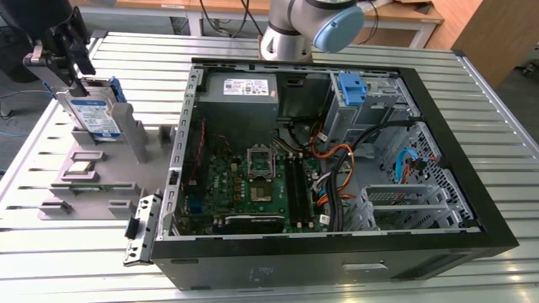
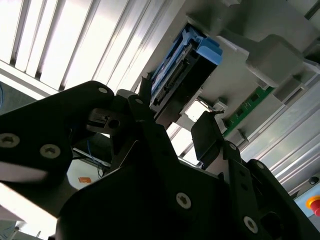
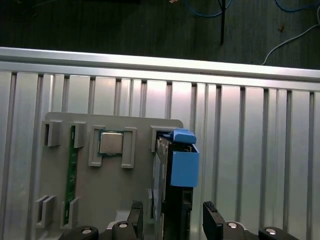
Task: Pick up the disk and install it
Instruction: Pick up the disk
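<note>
The disk (image 1: 93, 113), a silver drive with a white-and-blue label in a blue carrier, stands on edge in a slot of the grey holder (image 1: 110, 183) at the exterior view's left. My gripper (image 1: 67, 60) hangs just above its upper end. In the first wrist view the gripper (image 3: 173, 220) is open, one finger on each side of the disk (image 3: 182, 167) with small gaps left. The second wrist view shows the disk (image 2: 175, 75) between the dark fingertips (image 2: 207, 132), and the gripper (image 2: 175, 117) close to its end.
An open computer case (image 1: 471, 189) lies on the slatted metal table (image 1: 505, 126), with motherboard (image 1: 252, 183), grey power supply (image 1: 240, 95), cables and a blue drive bay (image 1: 352, 88) inside. The holder also carries a processor chip (image 3: 111, 142) and a memory stick (image 3: 71, 175). The arm's base (image 1: 286, 38) stands behind the case.
</note>
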Robot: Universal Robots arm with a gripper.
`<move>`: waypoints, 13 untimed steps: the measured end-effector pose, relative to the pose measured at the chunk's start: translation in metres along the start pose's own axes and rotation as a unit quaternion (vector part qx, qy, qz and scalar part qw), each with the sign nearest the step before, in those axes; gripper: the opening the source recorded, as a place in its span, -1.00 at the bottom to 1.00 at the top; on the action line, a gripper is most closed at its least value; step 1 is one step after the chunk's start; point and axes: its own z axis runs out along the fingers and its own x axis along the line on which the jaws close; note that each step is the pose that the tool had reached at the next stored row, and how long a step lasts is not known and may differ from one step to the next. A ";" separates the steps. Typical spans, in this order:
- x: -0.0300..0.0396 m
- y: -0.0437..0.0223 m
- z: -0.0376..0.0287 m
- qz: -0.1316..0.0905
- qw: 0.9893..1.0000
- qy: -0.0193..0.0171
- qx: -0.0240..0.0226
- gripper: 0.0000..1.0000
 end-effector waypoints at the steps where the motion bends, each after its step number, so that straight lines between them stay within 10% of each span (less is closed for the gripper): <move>1: 0.0000 0.0003 0.0004 0.000 1.000 0.000 0.000 0.18; 13: 0.0007 0.0036 0.0119 -0.004 1.000 0.000 0.001 0.18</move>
